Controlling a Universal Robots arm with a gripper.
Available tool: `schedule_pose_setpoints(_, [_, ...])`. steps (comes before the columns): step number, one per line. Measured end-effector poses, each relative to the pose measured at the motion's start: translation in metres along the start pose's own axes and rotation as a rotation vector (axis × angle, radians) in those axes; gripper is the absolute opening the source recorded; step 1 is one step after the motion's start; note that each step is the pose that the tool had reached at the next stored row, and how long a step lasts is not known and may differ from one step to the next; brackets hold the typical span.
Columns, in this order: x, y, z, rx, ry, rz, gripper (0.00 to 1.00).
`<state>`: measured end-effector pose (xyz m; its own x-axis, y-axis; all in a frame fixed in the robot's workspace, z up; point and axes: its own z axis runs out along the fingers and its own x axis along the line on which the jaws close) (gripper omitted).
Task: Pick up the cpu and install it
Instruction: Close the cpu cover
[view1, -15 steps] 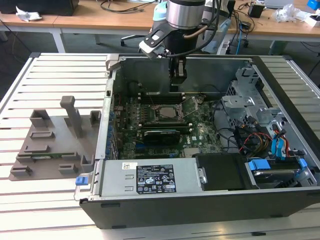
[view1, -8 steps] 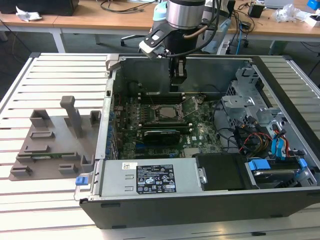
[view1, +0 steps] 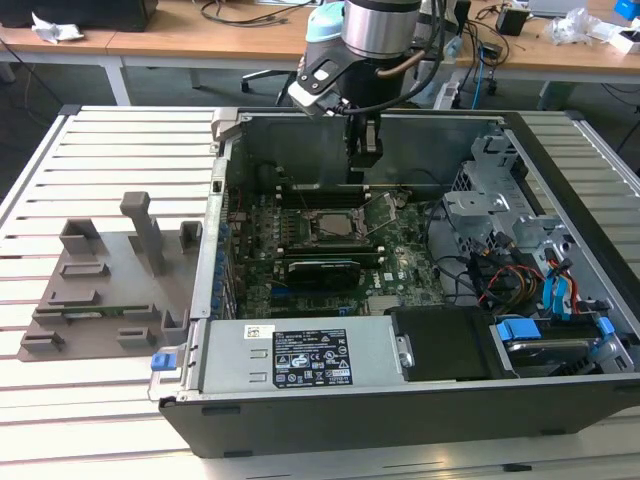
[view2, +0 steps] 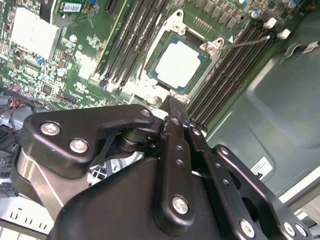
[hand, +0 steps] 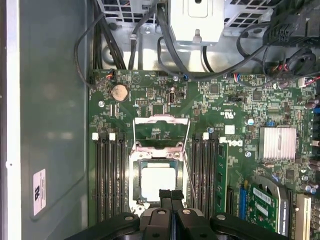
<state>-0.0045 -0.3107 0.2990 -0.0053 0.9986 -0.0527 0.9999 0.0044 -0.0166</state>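
—Lying flat inside the socket frame (hand: 134, 172) on the motherboard (hand: 235, 107), is that how the cpu (hand: 158, 182) is seen?

—Yes. In the first wrist view its pale silvery top is shown square within the frame. The load plate (hand: 161, 120) is stood open at one end, and a thin wire lever (hand: 187, 167) is seen along one side. Rows of black memory slots (hand: 107, 175) are set on both sides of the socket.

—How are the fingers (hand: 165, 195) held?

—They are pressed together, tip against tip, and nothing is gripped between them. In the first wrist view the gripper (hand: 170, 194) is seen at one edge of the cpu. In the second wrist view the closed tips are placed by the rim of the socket frame, apart from the silvery top.

—Is contact with the board shown?

—That cannot be told from the wrist views. In the exterior view the gripper is hung above the motherboard inside the open computer case (view1: 400, 425), toward its far wall.

—What else is noted?

—A coin cell (hand: 120, 92) and a finned heatsink (hand: 279, 142) are seen on the board. A power supply (view1: 300, 360) is mounted along the case's near side. A grey fixture (view1: 110, 280) is laid on the slatted table (view1: 40, 430), at the exterior view's left of the case.
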Motion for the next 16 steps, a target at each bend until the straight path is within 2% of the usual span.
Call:
schedule_pose_setpoints(2, [0.0,0.0067,-0.0001,0.0,-0.0003,0.0,0.11])
schedule_pose_setpoints(5, [0.0,0.0115,-0.0002,0.0003,-0.0006,0.0,0.11])
schedule_pose_setpoints(10, [0.0,0.0237,-0.0004,0.0009,-0.0006,0.0,0.11])
schedule_pose_setpoints(15, [-0.0001,0.0317,-0.0005,0.0015,-0.0005,0.0,0.11])
schedule_pose_setpoints(16, [0.0,0.0451,-0.0006,0.003,-0.0005,0.0,0.11])
